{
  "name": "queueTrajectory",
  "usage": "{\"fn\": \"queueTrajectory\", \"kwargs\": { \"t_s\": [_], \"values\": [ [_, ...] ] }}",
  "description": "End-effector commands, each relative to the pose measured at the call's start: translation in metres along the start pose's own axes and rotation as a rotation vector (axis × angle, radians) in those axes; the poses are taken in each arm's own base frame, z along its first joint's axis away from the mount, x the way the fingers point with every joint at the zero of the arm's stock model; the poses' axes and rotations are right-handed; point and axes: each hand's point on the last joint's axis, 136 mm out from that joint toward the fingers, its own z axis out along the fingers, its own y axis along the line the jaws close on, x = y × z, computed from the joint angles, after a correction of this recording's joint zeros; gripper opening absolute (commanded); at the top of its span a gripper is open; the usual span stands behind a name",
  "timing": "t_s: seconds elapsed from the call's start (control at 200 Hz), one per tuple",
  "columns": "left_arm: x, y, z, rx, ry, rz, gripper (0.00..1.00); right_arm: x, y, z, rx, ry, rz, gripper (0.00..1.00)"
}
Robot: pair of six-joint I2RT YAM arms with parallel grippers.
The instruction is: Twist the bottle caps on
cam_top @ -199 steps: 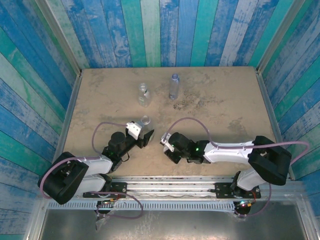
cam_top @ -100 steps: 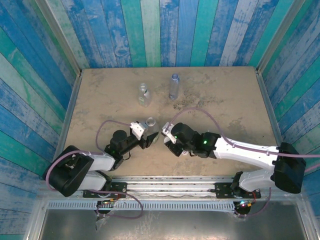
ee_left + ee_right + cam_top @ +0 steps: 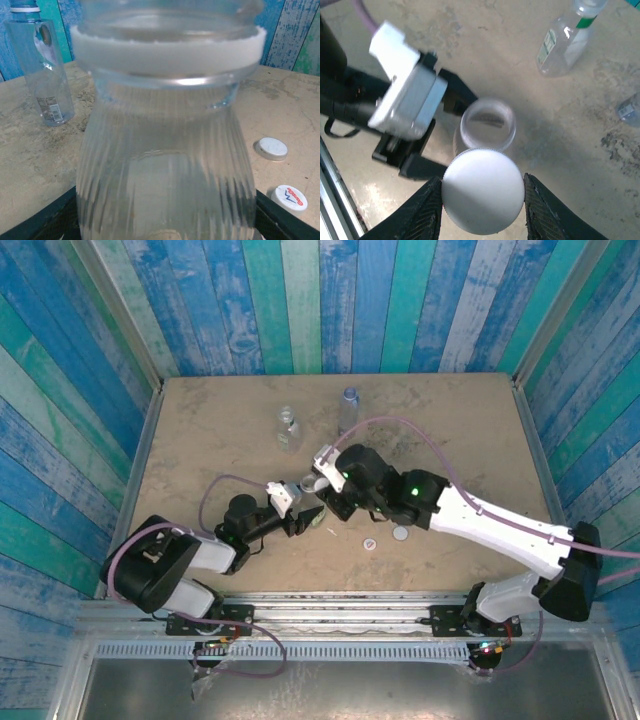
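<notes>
Just above the open mouth of the plain clear bottle [image 3: 487,122], which the left gripper [image 3: 165,227] clamps upright in its jaws, the right gripper [image 3: 483,207] pinches the white cap [image 3: 483,195] in its jaws, so capping looks under way and next likely calls for centring, lowering and twisting it on.

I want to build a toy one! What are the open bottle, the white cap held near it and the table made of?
The bottle looks like clear glossy plastic: see-through, with ribbed sides. The cap looks like matte white plastic with a ridged rim. The table is beige, mottled and dull, maybe stone or printed board.
</notes>
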Motion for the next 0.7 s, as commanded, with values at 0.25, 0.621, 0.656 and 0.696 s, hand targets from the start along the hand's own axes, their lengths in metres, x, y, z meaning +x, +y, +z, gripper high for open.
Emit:
{"fn": "queueTrajectory", "kwargs": {
  "t_s": [0.25,0.621,0.656,0.696],
  "values": [
    [0.035,-0.015,0.0,0.085,0.123,-0.056,0.6,-0.006,0.001,0.025,-0.031,0.117,-0.03,0.45],
    [0.038,-0.017,0.001,0.103,0.13,-0.054,0.6,0.007,0.003,0.044,-0.044,0.203,-0.017,0.46],
    [0.038,-0.018,0.0,0.103,0.129,-0.054,0.6,0.007,0.001,0.044,-0.034,0.207,-0.018,0.46],
    [0.039,-0.019,0.0,0.105,0.13,-0.055,0.6,0.009,-0.001,0.044,-0.023,0.215,-0.016,0.46]
  ]
}}
